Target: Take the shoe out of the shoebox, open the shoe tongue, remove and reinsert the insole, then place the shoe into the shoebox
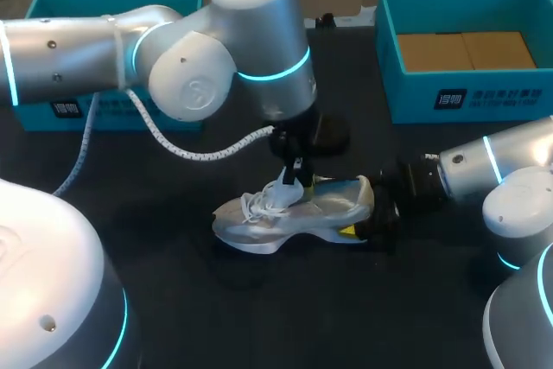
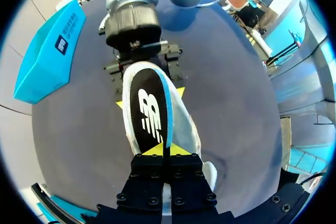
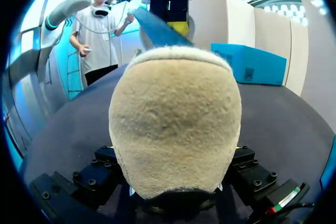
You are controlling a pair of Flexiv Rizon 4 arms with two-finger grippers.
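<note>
White and silver, the shoe (image 1: 294,213) sits upright on the black table (image 1: 259,317), outside both teal shoeboxes, one at the far left (image 1: 52,2) and one at the far right (image 1: 406,92). The right jaws are clamped on its heel from either side. The left jaws, reaching down from above, pinch the black, blue-edged insole (image 2: 149,114), which sticks partly out of the shoe's opening.

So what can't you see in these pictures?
Right wrist view: the shoe's heel hides the right fingers' tips.
Left wrist view: the insole covers the inside of the shoe.
Head view: the left arm blocks part of the left box; the right box runs off the edge.
</note>
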